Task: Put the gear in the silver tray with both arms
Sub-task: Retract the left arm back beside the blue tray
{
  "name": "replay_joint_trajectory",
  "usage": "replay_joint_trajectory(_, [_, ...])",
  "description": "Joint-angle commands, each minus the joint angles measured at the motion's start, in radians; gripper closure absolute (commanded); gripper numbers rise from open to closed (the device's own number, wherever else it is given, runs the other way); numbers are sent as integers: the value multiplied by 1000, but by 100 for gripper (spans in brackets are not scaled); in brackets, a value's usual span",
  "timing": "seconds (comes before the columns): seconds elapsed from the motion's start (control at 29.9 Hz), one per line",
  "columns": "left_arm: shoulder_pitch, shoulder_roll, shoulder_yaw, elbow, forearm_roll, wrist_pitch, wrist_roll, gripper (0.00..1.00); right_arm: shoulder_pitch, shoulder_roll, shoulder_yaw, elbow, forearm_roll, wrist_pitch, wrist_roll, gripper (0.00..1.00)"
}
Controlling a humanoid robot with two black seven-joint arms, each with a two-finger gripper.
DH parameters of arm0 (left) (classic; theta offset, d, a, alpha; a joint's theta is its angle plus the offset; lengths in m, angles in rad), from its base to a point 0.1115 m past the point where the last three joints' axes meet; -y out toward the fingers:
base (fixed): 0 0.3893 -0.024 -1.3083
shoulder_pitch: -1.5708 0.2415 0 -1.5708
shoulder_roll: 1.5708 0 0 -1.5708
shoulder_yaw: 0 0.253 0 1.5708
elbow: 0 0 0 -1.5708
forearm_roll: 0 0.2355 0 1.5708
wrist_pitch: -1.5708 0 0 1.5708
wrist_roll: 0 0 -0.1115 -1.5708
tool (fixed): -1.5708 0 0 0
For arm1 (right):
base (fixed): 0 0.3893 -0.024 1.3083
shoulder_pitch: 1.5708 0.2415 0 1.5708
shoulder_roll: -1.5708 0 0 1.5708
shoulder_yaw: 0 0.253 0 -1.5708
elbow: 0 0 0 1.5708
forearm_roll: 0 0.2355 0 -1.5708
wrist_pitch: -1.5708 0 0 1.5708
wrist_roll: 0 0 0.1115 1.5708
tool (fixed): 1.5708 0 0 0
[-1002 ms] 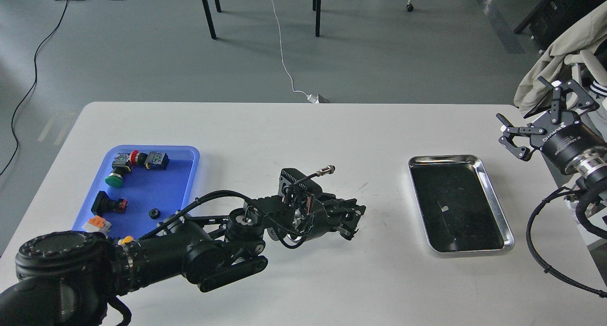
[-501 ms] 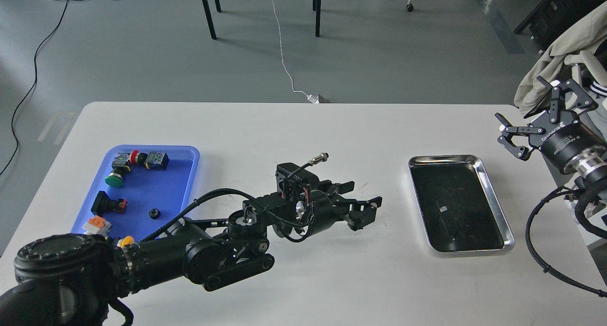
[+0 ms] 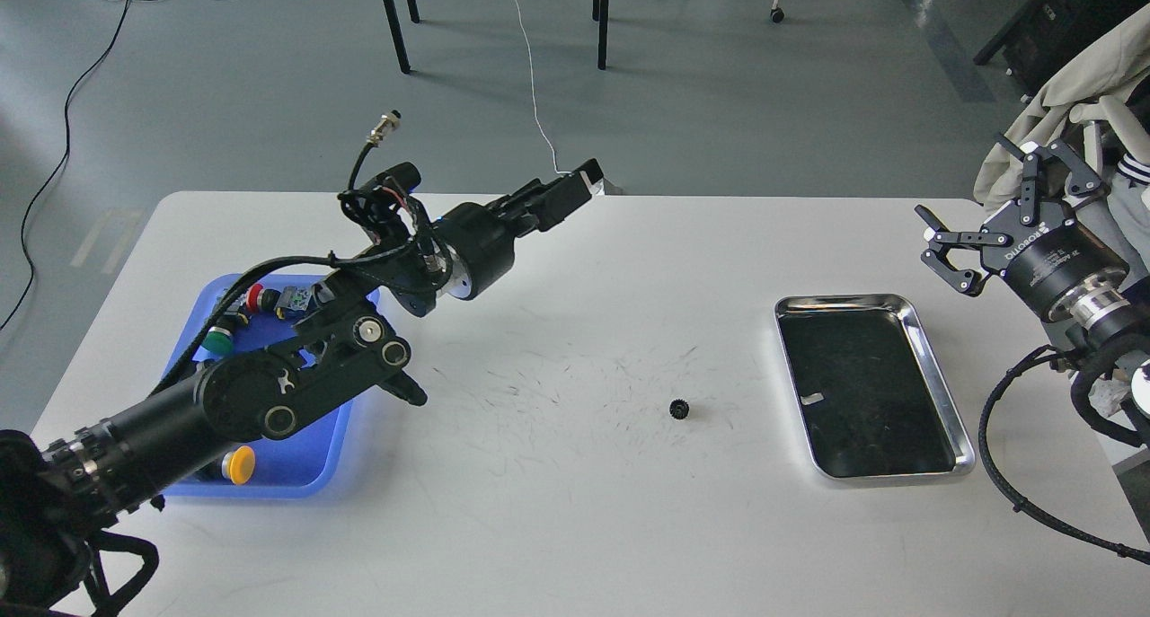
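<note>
Jaws spread wide on the right gripper (image 3: 975, 231), unreadable on the left gripper (image 3: 564, 195); the gear (image 3: 679, 409) lies on the table just left of the silver tray (image 3: 934, 365), not yet inside.

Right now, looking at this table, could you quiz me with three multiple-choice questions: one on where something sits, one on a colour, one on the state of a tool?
1. Where is the small black gear?
A. in the silver tray
B. on the bare table, left of the silver tray
C. in the blue tray

2. What colour is the tray under the left arm?
A. blue
B. red
C. green

3. How is the right tool?
A. shut on the gear
B. out of sight
C. open, holding nothing

Answers: 1 B, the gear lies on the white table beside the silver tray. 2 A, its rim is blue. 3 C, its fingers stand apart.
</note>
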Motion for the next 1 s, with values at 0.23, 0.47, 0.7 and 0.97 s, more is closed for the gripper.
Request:
replay_joint_trajectory(0.23, [155,330,-258,-98,-514,-67,-5,2,4,-11,-17,55,-1,-3,-1,1])
replay_joint_trajectory(0.47, [292,464,-341,-170,-833,-112,-25,2,-6,-15,-14,87,0,-1,-1,1])
replay_joint_trajectory(0.7, [300,346,-376,-121,-974,-104,-65,2,-42,-14,-1,127,0,-1,-1,1])
replay_joint_trajectory(0.97, [298,304,-404,-38,-981,-115,-59,2,-43,-26,0,156,0,-1,-1,1])
